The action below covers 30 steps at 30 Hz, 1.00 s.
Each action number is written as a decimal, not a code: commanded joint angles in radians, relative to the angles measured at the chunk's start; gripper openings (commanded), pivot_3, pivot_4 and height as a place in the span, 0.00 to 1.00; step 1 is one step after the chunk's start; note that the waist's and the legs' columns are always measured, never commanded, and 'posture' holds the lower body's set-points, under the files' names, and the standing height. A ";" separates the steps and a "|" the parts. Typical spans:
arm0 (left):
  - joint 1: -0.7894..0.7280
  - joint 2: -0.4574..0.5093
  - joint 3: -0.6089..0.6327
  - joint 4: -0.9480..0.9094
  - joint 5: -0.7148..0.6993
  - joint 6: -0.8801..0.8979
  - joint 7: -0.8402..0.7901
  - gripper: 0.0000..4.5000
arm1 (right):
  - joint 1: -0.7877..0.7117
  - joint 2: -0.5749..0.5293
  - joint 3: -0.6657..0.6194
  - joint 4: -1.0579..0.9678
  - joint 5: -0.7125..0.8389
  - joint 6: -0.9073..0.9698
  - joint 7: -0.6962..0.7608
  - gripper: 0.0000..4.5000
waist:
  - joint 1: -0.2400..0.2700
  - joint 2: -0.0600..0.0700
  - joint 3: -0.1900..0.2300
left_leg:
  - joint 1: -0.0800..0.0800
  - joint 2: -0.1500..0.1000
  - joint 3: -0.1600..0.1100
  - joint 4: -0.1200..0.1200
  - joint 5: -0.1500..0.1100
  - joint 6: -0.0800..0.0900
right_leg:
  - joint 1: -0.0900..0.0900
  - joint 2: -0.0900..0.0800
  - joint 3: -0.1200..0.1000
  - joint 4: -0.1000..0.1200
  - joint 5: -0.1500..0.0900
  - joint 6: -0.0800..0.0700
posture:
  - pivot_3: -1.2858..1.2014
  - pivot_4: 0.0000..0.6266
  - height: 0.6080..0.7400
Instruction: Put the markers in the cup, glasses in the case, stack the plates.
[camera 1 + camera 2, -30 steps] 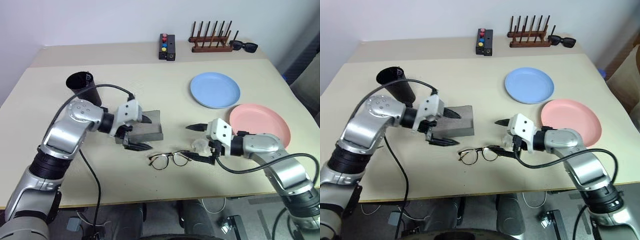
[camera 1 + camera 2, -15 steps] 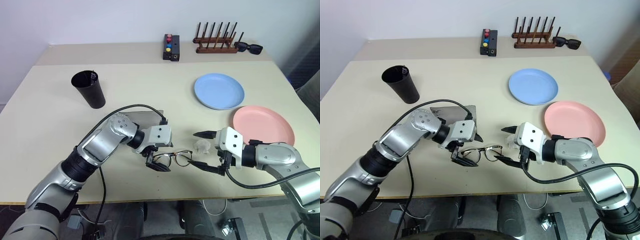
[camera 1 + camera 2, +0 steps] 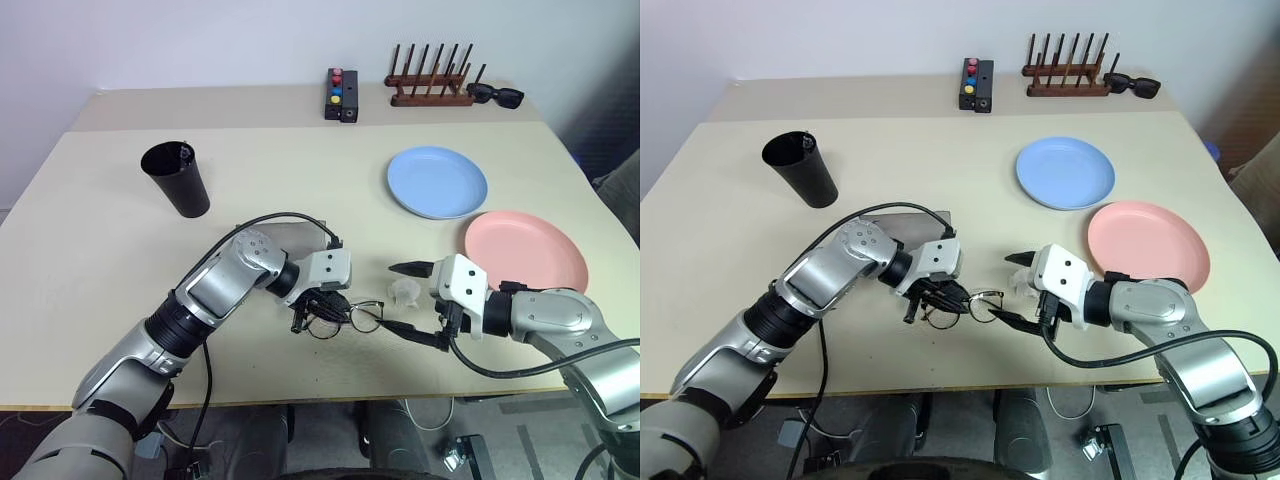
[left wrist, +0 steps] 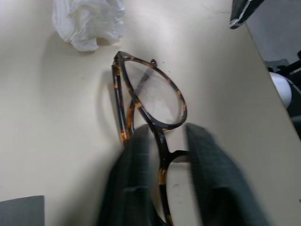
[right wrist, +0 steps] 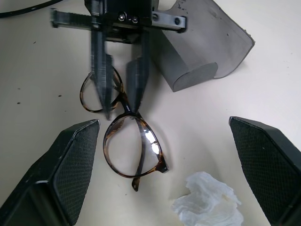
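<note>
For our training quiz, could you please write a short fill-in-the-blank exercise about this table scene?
1. The left gripper straddles the bridge of the ____.
2. The blue plate lies beside the ____ plate.
3. The right gripper is ____.
4. A crumpled white ____ lies near the glasses.

Answers: glasses; pink; open; tissue

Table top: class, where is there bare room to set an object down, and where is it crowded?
Bare: between the cup and the blue plate. Crowded: near the front edge, where the left gripper, glasses, case, tissue and right gripper cluster.
</note>
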 commanded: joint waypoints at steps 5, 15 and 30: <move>0.010 -0.001 0.010 -0.022 -0.008 0.008 0.009 0.26 | -0.026 0.002 -0.006 -0.007 -0.001 -0.018 0.003 1.00 | 0.001 0.000 0.000 | 0.000 0.000 0.000 0.000 0.000 0.000 | 0.000 0.000 0.000 0.000 0.000 0.000 | 0.52 0.24 0.99; 0.009 0.007 0.015 -0.022 -0.031 0.014 0.000 0.02 | -0.039 0.006 0.003 0.002 -0.012 -0.022 0.001 1.00 | 0.001 0.000 0.000 | 0.003 0.000 0.000 0.000 0.000 0.000 | 0.004 0.000 0.000 -0.001 -0.001 -0.001 | 0.52 0.24 0.99; -0.042 0.069 0.255 -0.107 -0.251 0.099 -0.048 0.02 | -0.085 -0.022 -0.088 0.103 -0.055 -0.086 -0.009 1.00 | 0.000 0.000 0.000 | 0.003 0.000 0.000 0.000 0.000 0.000 | 0.005 0.000 0.000 -0.004 -0.001 -0.001 | 0.52 0.24 0.99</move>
